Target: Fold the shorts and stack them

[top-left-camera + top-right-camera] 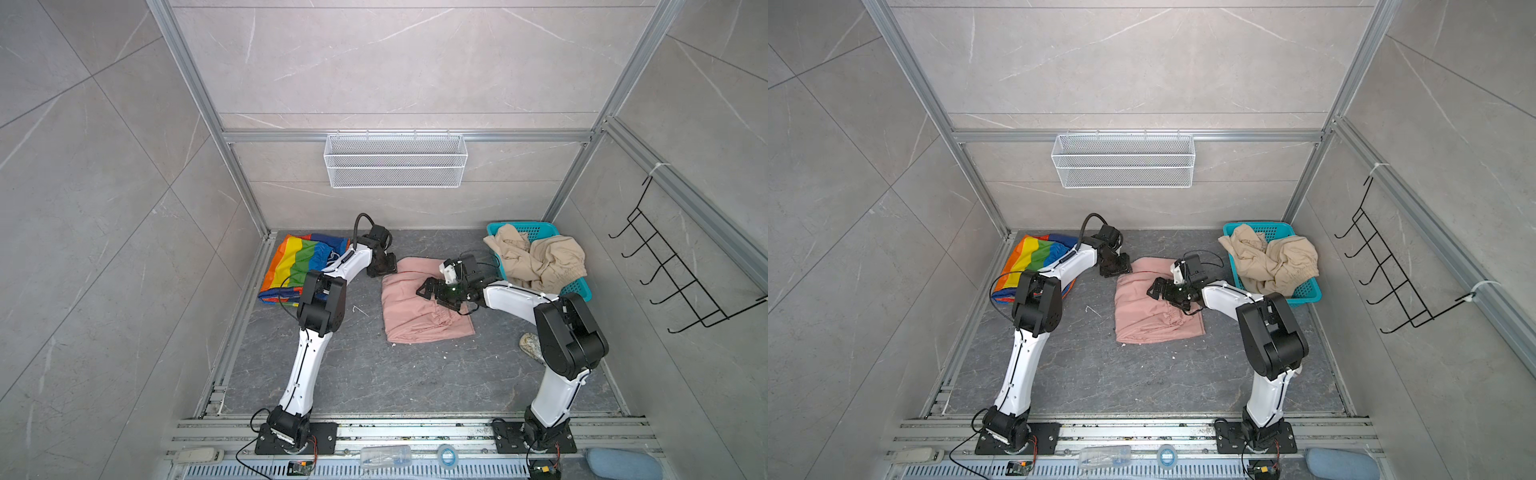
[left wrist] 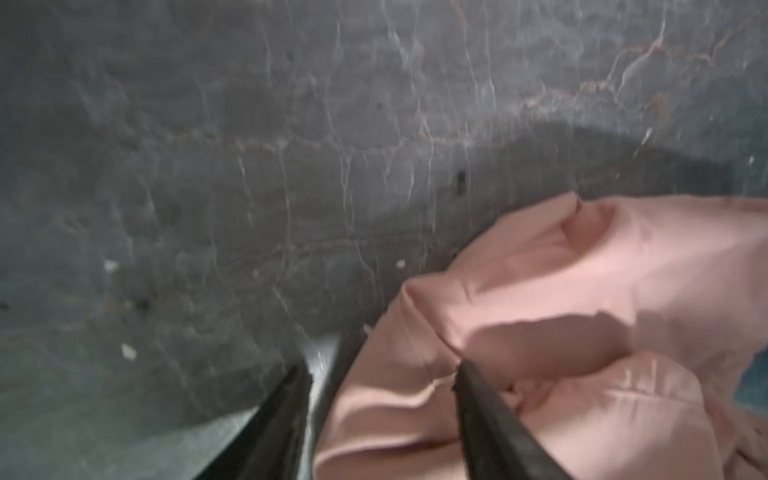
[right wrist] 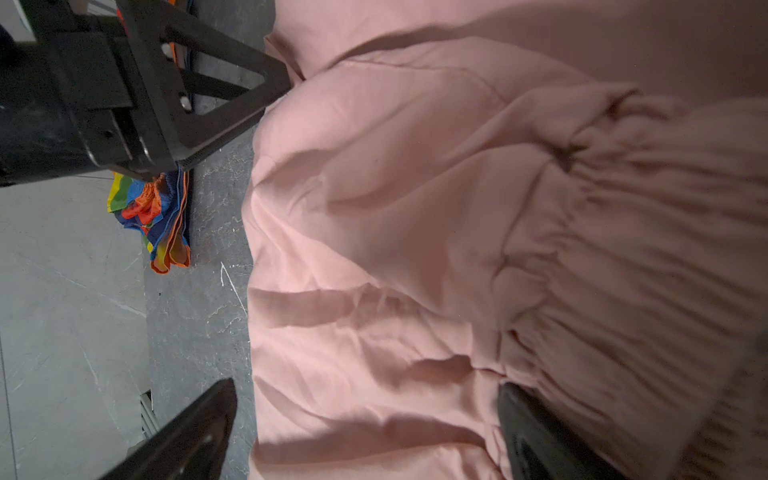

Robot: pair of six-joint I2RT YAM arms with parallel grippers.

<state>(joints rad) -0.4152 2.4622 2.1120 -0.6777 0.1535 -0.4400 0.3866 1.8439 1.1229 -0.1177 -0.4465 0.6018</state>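
The pink shorts [image 1: 419,307] [image 1: 1150,307] lie rumpled in the middle of the dark floor. My left gripper [image 1: 384,270] [image 1: 1119,268] is at their far left corner. In the left wrist view [image 2: 382,368] its jaws stand partly apart, with a fold of the pink shorts [image 2: 540,291] between them. My right gripper [image 1: 432,297] [image 1: 1165,297] [image 3: 365,386] hovers open over the pink shorts [image 3: 415,208] beside the gathered waistband. The rainbow shorts [image 1: 297,262] [image 1: 1034,257] [image 3: 166,224] lie at the far left. The beige shorts [image 1: 540,257] [image 1: 1275,257] are heaped in the teal basket [image 1: 577,289] [image 1: 1308,293].
A white wire basket [image 1: 395,160] hangs on the back wall and a black hook rack [image 1: 673,266] on the right wall. A pale speckled object [image 1: 530,345] lies on the floor beside the right arm. Aluminium rails border the floor.
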